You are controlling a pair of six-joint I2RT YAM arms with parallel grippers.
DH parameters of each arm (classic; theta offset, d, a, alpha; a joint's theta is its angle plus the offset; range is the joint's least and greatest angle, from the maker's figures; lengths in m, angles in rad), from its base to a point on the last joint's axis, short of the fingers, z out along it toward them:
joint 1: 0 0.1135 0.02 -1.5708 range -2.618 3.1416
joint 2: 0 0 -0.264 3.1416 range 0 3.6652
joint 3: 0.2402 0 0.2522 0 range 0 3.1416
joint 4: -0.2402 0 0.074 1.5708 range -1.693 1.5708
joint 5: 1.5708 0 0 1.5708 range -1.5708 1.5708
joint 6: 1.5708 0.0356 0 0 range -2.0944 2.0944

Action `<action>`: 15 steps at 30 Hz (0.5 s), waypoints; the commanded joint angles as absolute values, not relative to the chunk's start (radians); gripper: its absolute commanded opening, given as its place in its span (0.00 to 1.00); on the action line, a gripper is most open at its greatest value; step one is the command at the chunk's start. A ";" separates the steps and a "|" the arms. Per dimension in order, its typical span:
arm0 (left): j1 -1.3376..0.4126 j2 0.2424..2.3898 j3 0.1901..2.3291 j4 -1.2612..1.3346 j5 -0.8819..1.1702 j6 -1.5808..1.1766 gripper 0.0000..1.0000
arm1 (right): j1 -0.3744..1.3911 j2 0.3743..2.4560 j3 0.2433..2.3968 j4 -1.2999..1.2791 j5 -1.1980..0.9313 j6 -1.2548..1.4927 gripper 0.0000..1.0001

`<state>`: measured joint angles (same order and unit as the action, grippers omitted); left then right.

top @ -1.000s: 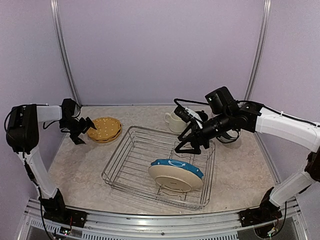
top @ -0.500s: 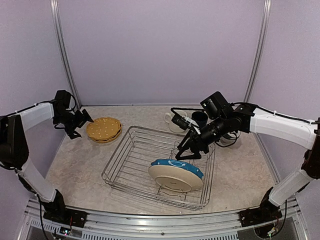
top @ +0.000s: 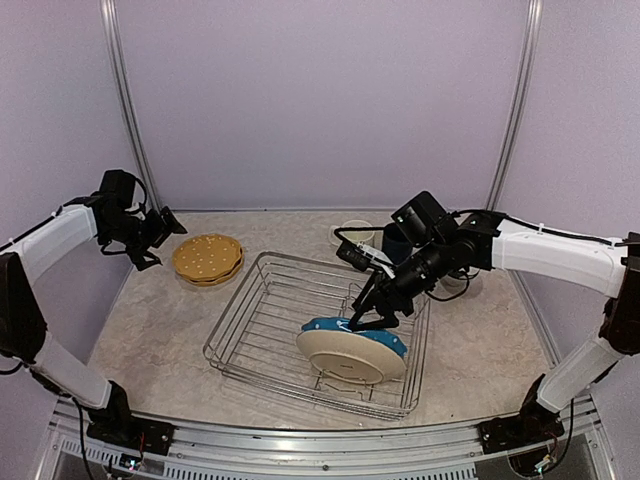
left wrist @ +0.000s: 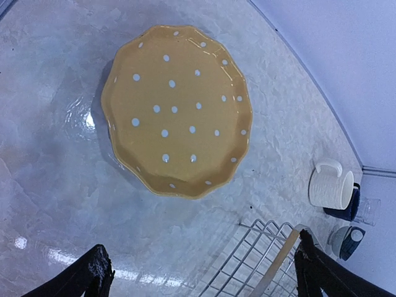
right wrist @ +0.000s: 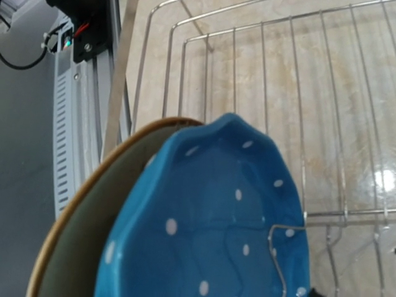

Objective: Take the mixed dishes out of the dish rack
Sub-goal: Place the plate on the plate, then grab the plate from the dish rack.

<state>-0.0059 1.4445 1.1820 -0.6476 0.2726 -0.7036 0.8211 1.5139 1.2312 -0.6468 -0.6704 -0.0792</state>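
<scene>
The dish rack is a silver wire basket in the middle of the table. Two plates lean in it at the front right. One is blue with white dots, and a cream one lies against its near side. My right gripper hangs open just over the blue plate's far rim. The right wrist view is filled by the blue plate, with the cream plate behind it. A mustard yellow plate lies on the table left of the rack. My left gripper stands open to its left, holding nothing.
A cream mug and a navy mug stand on the table behind the rack. In the left wrist view the yellow plate, the rack corner, the cream mug and a clear glass show.
My right gripper has come down a little over the blue plate's rim. The left arm has drawn back and up, away from the yellow plate.
</scene>
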 commanded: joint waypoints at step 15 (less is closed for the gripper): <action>-0.102 1.432 1.222 -0.661 0.271 -0.733 0.99 | 0.843 1.477 1.157 -0.611 -0.428 -0.081 0.56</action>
<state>-0.0925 1.4151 1.1866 -0.6590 0.2722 -0.7277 0.8600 1.5005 1.1877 -0.6270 -0.4637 -0.0826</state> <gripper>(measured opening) 0.990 0.572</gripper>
